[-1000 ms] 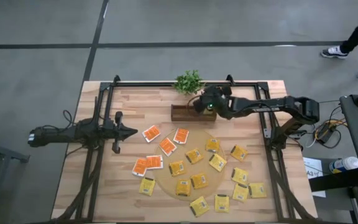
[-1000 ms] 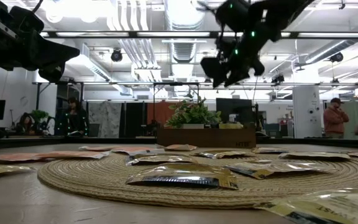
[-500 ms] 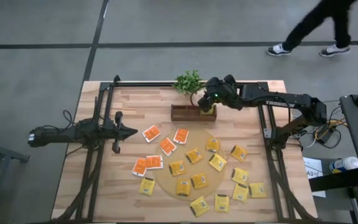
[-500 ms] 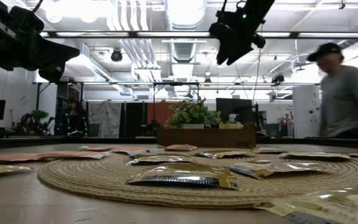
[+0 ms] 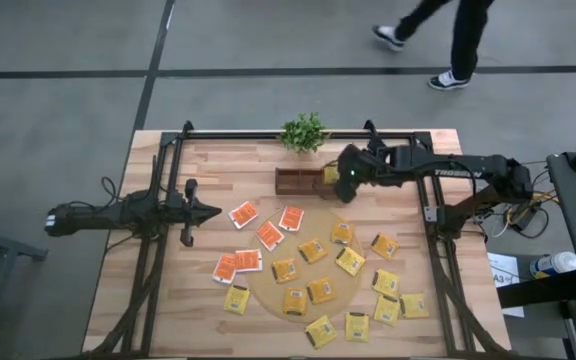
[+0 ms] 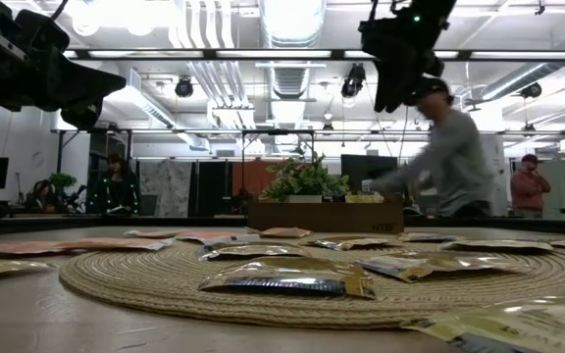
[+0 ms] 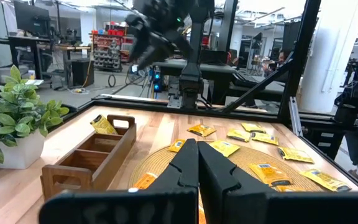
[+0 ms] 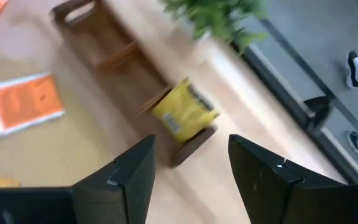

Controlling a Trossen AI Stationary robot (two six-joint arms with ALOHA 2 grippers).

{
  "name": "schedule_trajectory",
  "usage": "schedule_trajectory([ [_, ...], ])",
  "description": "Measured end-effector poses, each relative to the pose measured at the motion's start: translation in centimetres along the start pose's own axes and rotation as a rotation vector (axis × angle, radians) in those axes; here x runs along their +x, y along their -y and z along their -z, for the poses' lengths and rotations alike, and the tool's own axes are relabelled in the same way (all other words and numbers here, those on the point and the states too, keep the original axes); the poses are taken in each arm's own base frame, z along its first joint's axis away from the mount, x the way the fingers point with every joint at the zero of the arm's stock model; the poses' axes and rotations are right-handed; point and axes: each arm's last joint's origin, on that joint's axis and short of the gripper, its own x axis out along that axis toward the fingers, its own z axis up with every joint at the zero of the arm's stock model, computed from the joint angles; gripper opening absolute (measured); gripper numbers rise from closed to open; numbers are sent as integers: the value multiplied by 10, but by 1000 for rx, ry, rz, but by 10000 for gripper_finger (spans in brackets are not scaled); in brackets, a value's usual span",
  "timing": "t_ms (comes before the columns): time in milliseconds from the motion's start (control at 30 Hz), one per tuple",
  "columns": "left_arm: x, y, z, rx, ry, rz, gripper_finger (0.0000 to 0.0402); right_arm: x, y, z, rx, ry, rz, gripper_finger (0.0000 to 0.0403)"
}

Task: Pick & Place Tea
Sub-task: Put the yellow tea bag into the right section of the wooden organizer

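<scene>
The right claw (image 5: 346,183) hangs spread and empty above the end of the wooden tray (image 5: 303,182), and just below it a yellow packet (image 8: 184,111) stands tilted in that tray's end compartment, propped against the wall. The other tea (image 5: 320,291) lies ahead of the claw and lower, scattered flat: yellow packets on and around the round mat (image 5: 268,290), orange ones (image 5: 269,235) off toward the left arm's side, some overlapping the mat's edge, some on bare wood. These packets look very light, thin and limp, with a slick wrapper, so I judge they will slide rather than lift if pushed, and they may bend or crumple in a hard squeeze. The best hold is probably across one free edge or corner, fingers coming down steeply so one tip slips under; those on the woven mat should be easier to catch than those lying flush on the wood. The left claw (image 7: 197,163) rests pressed together, well away from the right one, beyond the orange packets. The surface (image 5: 168,300) is pale planked wood inside a dark frame, with a potted plant (image 5: 303,131) just behind the tray. Beyond is an open workshop with a grey floor, where a person (image 6: 444,152) walks past the far side.
</scene>
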Motion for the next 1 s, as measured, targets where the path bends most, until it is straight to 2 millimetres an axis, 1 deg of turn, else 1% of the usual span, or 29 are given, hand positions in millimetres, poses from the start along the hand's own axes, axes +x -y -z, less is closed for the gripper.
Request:
schedule_trajectory([
  [167, 0, 0, 0, 0, 0, 0, 0, -3, -9, 23, -25, -20, -31, 199],
  [300, 0, 0, 0, 0, 1, 0, 0, -9, -6, 33, -16, -11, -44, 199],
  [400, 0, 0, 0, 0, 1, 0, 0, -17, -3, 38, -7, 2, -75, 199],
  [567, 0, 0, 0, 0, 1, 0, 0, -28, -5, 48, -39, -34, -221, 199],
  [667, 0, 0, 0, 0, 1, 0, 0, -32, -8, 55, -95, -89, -347, 199],
  [800, 0, 0, 0, 0, 1, 0, 0, -36, -17, 64, -195, -155, -493, 199],
  [867, 0, 0, 0, 0, 1, 0, 0, -38, -21, 67, -236, -168, -539, 199],
  [1000, 0, 0, 0, 0, 1, 0, 0, -41, -28, 76, -312, -182, -574, 199],
])
